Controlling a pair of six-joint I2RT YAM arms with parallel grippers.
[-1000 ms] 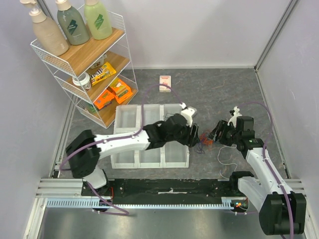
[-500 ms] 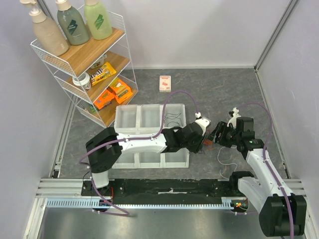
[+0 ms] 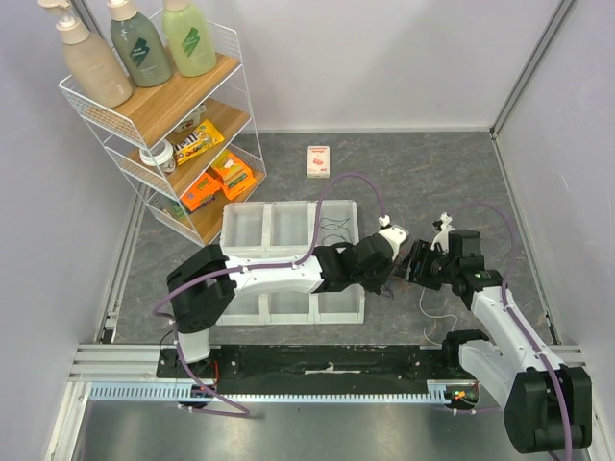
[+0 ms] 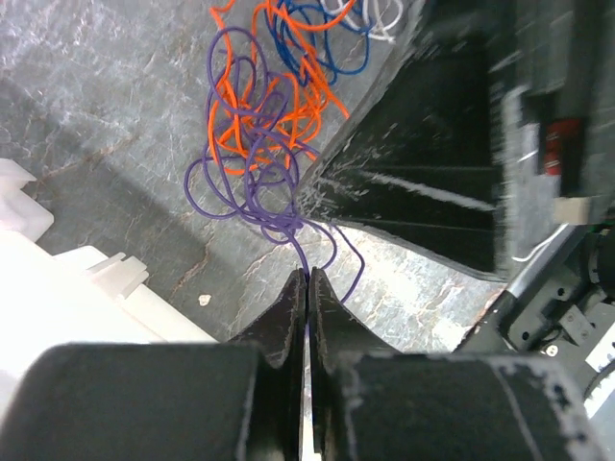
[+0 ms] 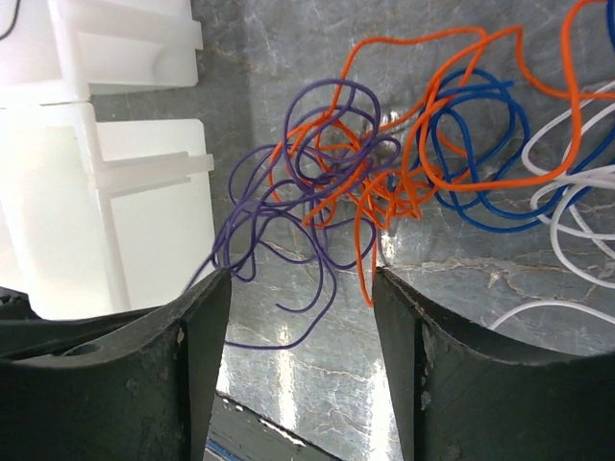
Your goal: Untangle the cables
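**Limp, light wires: take them by a free strand, not by the knot**

The cables (image 5: 384,173) lie in one tangle on the grey surface (image 5: 461,279), just right of the white bin (image 5: 125,202) and between the two pincers. We judge them nearly weightless and wholly floppy. They will not hold a shape, they will drag their neighbours along where loops cross, and a hard tug would likely tighten the knot rather than free it. The best hold is a single strand where it leaves the bunch.

The left pincer (image 4: 306,288) has such a hold. Its fingers are pressed together on the purple cable (image 4: 301,252), at a strand that trails out on the near side of the tangle. The right pincer (image 5: 303,298) is spread wide just beside the knot and grips nothing. We think it could pin the orange cable (image 5: 357,240), which is the one most wound into the purple.

The blue cable (image 5: 471,197) and the white cable (image 5: 557,216) lie further right and look looser.

In the top view the two pincers cover the knot almost entirely. The wrist views cut off the white and blue loops at their edges, so we cannot find any cable ends. We also cannot tell which strand passes over which inside the orange and purple bunch. Thin dark squiggles in the bin's far right compartment may be a black cable (image 3: 332,229), but it is too small to be sure.
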